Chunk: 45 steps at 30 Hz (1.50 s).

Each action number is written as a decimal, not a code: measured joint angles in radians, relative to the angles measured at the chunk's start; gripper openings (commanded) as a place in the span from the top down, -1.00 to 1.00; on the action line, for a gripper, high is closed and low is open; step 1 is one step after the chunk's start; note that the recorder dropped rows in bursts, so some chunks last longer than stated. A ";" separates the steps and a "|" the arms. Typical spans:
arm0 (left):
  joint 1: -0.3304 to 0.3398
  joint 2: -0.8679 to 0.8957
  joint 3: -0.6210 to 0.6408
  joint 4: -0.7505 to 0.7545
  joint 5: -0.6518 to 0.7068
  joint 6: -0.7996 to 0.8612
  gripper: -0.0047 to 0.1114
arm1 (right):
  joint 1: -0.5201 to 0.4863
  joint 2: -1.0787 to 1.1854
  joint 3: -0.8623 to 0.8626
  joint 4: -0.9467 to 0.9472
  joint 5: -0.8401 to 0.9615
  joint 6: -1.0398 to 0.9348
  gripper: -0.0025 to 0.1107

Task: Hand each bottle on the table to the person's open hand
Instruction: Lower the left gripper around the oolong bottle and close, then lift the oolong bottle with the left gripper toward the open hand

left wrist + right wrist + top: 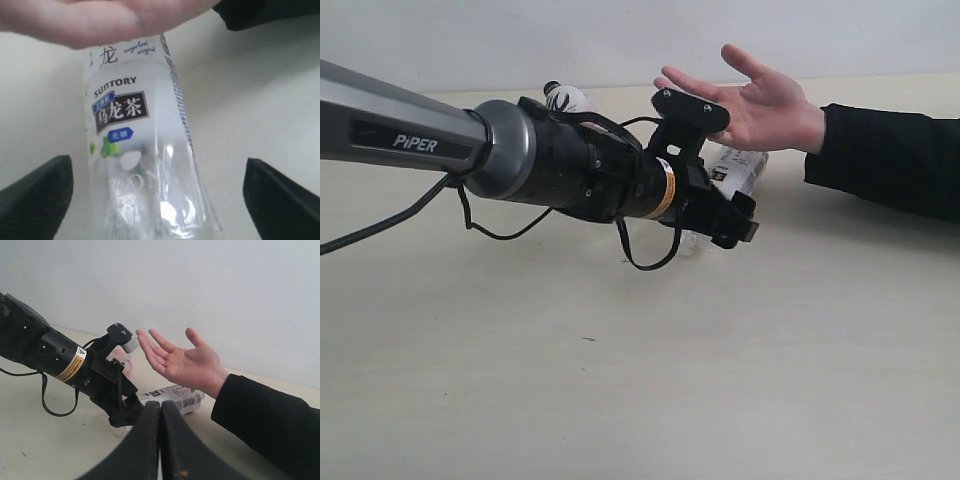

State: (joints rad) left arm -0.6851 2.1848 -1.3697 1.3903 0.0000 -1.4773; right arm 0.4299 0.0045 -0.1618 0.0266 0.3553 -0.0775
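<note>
A clear white-labelled bottle (740, 168) lies on its side on the cream table (620, 400), under the palm-up open hand (765, 105) at two o'clock; a black-capped bottle (566, 97) shows at eleven.

Looks like a robotics lab to me: a plain cream table (720, 400) set against a blank white wall (620, 40), and a grey PiPER-marked arm (400, 130) trailing loose black cable (645, 268).

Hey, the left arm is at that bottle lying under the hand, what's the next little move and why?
Probably close the left gripper on the labelled bottle. Its jaws stand open on either side of the bottle, which lies on the table beneath the person's open hand, not yet gripped. It must be held before it can be lifted to the palm.
</note>
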 measured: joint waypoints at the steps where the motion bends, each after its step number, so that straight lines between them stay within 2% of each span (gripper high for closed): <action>1: -0.004 0.001 0.000 0.000 0.000 0.000 -0.59 | 0.000 0.000 0.000 0.000 0.000 0.000 0.95; 28: -0.010 0.022 0.000 -0.004 0.000 -0.012 -0.55 | 0.000 0.000 0.000 0.000 0.000 0.000 0.95; 30: -0.010 0.022 0.000 -0.004 0.000 -0.012 -0.46 | 0.000 0.000 0.000 0.000 0.000 0.000 0.95; 34: -0.010 0.022 0.000 -0.015 0.000 -0.028 -0.07 | 0.000 0.000 0.000 0.000 0.000 0.000 0.95; 38: -0.010 0.022 0.000 -0.019 0.000 -0.047 0.49 | 0.000 0.000 0.000 0.000 0.000 0.000 0.95; 40: -0.010 0.022 0.000 -0.019 0.000 -0.047 0.88 | 0.000 0.000 0.000 0.000 -0.002 0.000 0.95; 45: -0.010 0.017 0.000 -0.019 0.000 -0.049 0.92 | 0.000 0.000 0.000 0.000 -0.011 0.000 0.95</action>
State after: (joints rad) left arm -0.6952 2.2016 -1.3697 1.3717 0.0000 -1.5265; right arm 0.4299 0.0045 -0.1618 0.0266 0.3439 -0.0775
